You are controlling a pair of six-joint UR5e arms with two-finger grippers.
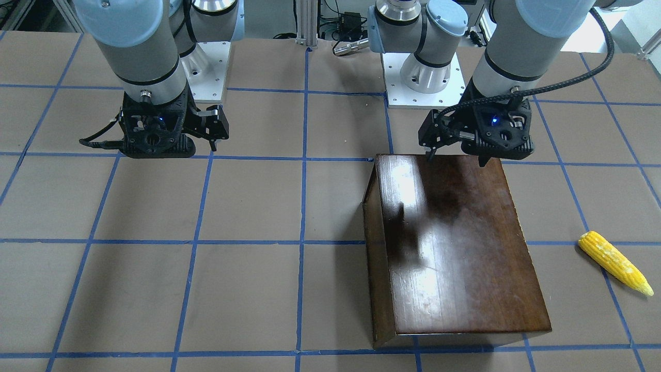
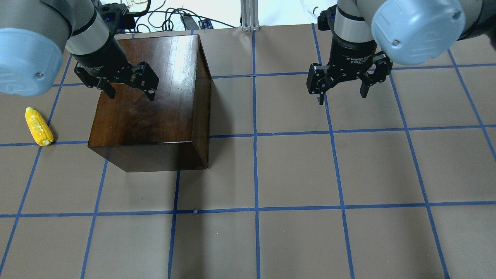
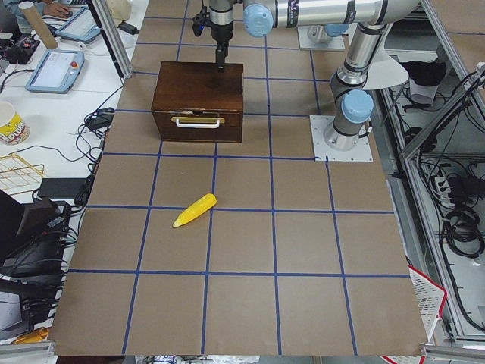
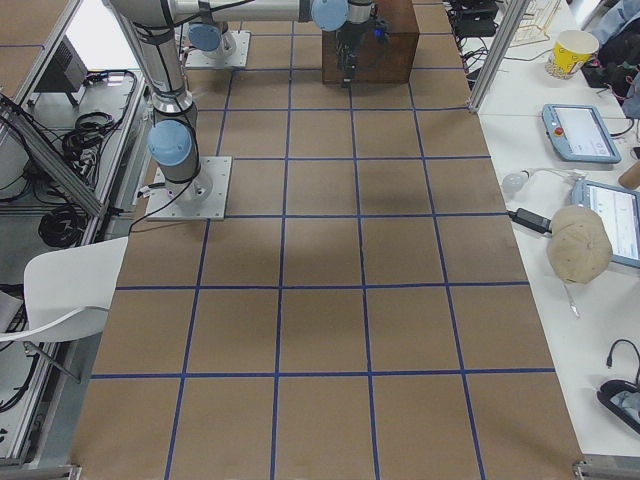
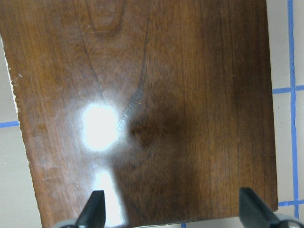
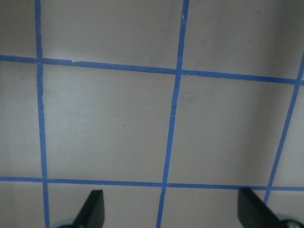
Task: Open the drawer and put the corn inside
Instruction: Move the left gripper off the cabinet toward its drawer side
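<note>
- Bench (image 2: 294,170): brown sheet with a blue tape grid.
- Box (image 2: 155,100): glossy dark brown wood, standing in the robot's left half of the bench, close to the far edge from the robot.
- Drawer (image 3: 198,127): sits flush in the box front, not pulled out. Its dark panel faces the bench's left end, and a pale handle (image 3: 198,120) lies across it.
- Corn (image 2: 38,126): lies flat on the bench out in front of the drawer panel, toward the left end. It is well apart from the box and touches nothing else; both grippers are clear of it.
- Left gripper (image 2: 131,95): fingers spread apart with nothing between them. It hangs above the box top, and the wrist view shows the lid below, with bench at its sides.
- Right gripper (image 2: 342,97): fingers spread apart and holding nothing. It hangs over bare bench in the right half, well apart from the box.
</note>
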